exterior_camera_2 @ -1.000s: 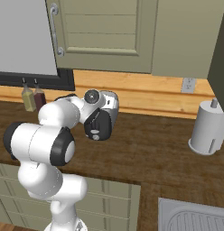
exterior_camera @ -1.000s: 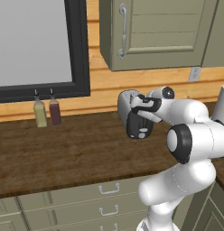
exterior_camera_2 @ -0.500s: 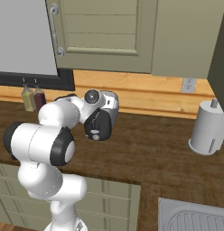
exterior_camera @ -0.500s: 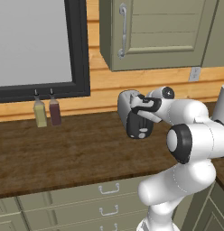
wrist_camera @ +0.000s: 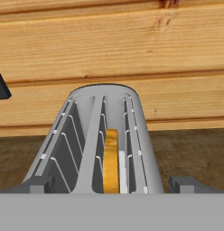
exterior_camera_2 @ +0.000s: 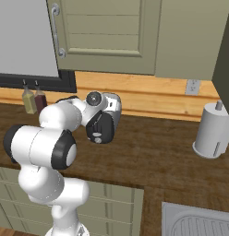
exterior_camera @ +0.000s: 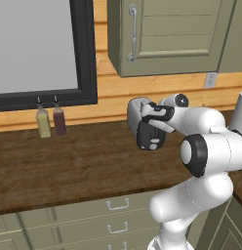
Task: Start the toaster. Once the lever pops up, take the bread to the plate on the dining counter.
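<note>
A: Quick check, anything different vs a sec ago?

B: Nope. Arm, gripper (wrist_camera: 112,184) and toaster (exterior_camera: 142,117) all sat exactly where they'd been. Nothing budged on the worktop (exterior_camera: 84,166).

A: Gripper state?

B: Jaws spread wide, nothing held. Hand view had one fingertip (wrist_camera: 35,185) either side of the toaster's top, looking down along the slots.

A: And the bread (wrist_camera: 111,160)?

B: Sat down in the right-hand slot, golden edge showing. Toaster was near the back edge of the worktop, by the wood wall, w/ its black end panel (exterior_camera_2: 100,129) facing the base.

A: Lever?

B: Small knob low on that panel (exterior_camera: 152,144); couldn't tell up or down. I'd say no change meant the start step wasn't done yet, or it was just waiting. Plate and dining counter were for later.
</note>
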Controlling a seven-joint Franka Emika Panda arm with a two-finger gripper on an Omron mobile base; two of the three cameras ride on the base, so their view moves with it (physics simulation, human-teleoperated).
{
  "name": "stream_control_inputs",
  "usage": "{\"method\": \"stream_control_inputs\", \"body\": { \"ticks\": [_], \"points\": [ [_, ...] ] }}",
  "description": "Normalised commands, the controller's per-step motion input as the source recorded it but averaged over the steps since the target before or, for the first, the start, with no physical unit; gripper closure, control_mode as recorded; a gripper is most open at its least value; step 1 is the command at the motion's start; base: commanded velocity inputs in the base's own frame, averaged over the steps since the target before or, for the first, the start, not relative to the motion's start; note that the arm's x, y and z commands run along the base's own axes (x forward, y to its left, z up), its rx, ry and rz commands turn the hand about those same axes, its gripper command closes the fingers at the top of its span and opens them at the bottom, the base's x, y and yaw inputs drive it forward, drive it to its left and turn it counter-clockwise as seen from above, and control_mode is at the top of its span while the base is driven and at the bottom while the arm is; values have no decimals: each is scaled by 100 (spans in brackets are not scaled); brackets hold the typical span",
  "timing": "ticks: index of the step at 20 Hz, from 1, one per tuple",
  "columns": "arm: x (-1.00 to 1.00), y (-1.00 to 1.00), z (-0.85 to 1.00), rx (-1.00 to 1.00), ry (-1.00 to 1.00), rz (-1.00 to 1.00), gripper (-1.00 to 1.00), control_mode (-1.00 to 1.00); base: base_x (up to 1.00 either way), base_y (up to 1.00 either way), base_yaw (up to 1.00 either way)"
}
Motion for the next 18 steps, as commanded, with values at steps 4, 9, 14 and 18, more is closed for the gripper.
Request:
{"method": "stream_control_inputs", "body": {
  "ticks": [4, 9, 14, 18],
  "points": [
    [0, 0, 0, 0, 0, 0, -100, -100, 0, 0, 0],
    [0, 0, 0, 0, 0, 0, -100, -100, 0, 0, 0],
    [0, 0, 0, 0, 0, 0, -100, -100, 0, 0, 0],
    [0, 0, 0, 0, 0, 0, -100, -100, 0, 0, 0]
  ]
}}
